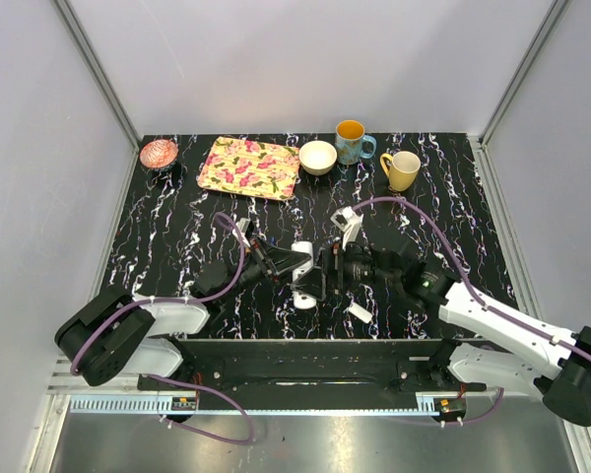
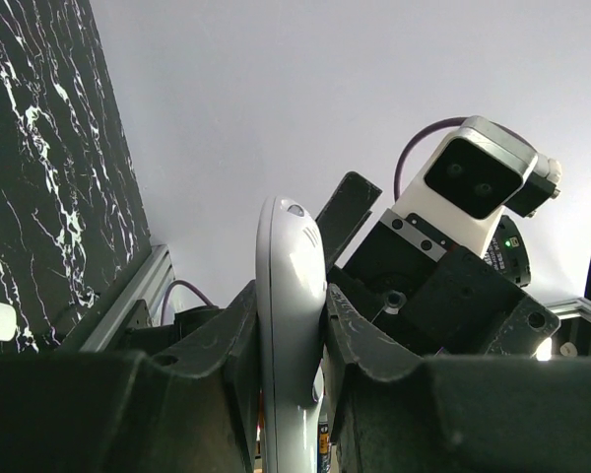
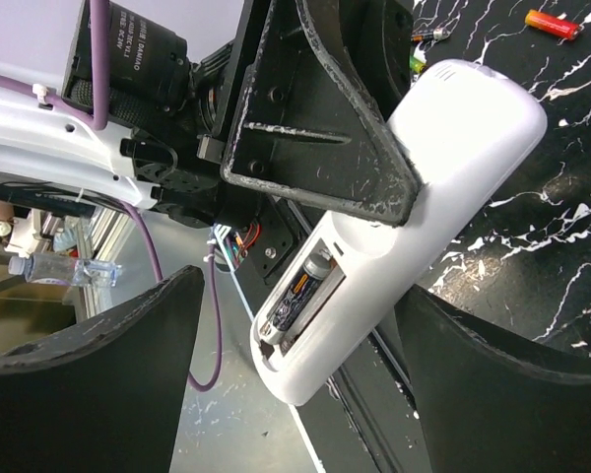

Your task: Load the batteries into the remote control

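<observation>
My left gripper (image 1: 292,266) is shut on the white remote control (image 1: 302,279) and holds it above the table near the front edge. In the left wrist view the remote (image 2: 290,296) stands edge-on between the pads of the left gripper (image 2: 288,325). In the right wrist view the remote (image 3: 443,168) shows its open battery compartment with one dark battery (image 3: 297,298) seated in it. My right gripper (image 3: 303,291) is open and empty, its jaws spread on either side of the remote's compartment end; it also shows in the top view (image 1: 331,268).
The loose white cover piece (image 1: 360,312) lies on the black marbled table (image 1: 177,236) near the front edge. Loose batteries (image 3: 552,22) lie beyond the remote. At the back stand a floral tray (image 1: 249,168), a white bowl (image 1: 317,157), a blue mug (image 1: 352,143), a yellow mug (image 1: 403,169) and a pink dish (image 1: 159,154).
</observation>
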You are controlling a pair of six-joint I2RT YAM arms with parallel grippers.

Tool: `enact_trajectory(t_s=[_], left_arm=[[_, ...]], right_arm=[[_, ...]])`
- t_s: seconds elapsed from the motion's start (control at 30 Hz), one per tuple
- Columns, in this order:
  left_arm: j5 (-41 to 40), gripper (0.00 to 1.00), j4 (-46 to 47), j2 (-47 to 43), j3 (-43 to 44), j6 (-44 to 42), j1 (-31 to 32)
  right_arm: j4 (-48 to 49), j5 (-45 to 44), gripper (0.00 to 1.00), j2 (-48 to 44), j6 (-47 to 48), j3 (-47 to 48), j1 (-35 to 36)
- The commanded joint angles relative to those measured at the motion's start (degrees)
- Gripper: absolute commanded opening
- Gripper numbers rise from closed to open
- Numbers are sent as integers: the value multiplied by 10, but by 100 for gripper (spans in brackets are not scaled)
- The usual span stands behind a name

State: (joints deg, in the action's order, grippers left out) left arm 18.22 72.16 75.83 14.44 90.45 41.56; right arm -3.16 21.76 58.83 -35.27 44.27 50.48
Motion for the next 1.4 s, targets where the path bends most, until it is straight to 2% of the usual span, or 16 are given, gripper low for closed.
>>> enact_trajectory(t_s=[0.0, 0.23, 0.5, 0.8, 1.37], left_arm=[[-8, 0, 232, -2, 1, 0, 2], [-9, 0, 232, -9, -5, -3, 2], [-2, 0, 232, -13, 4, -3, 2], [-1, 0, 232, -31, 6, -3, 2], [-1, 0, 232, -46, 20, 1, 2]], right_arm=[[-20, -33, 88, -36, 22, 16, -6], [-21, -74, 84, -85, -3, -10, -21], [-37, -72, 78, -41, -16, 0, -25], [26, -20, 71, -34, -59, -41, -39], [96, 4, 69, -13, -86, -78, -42]])
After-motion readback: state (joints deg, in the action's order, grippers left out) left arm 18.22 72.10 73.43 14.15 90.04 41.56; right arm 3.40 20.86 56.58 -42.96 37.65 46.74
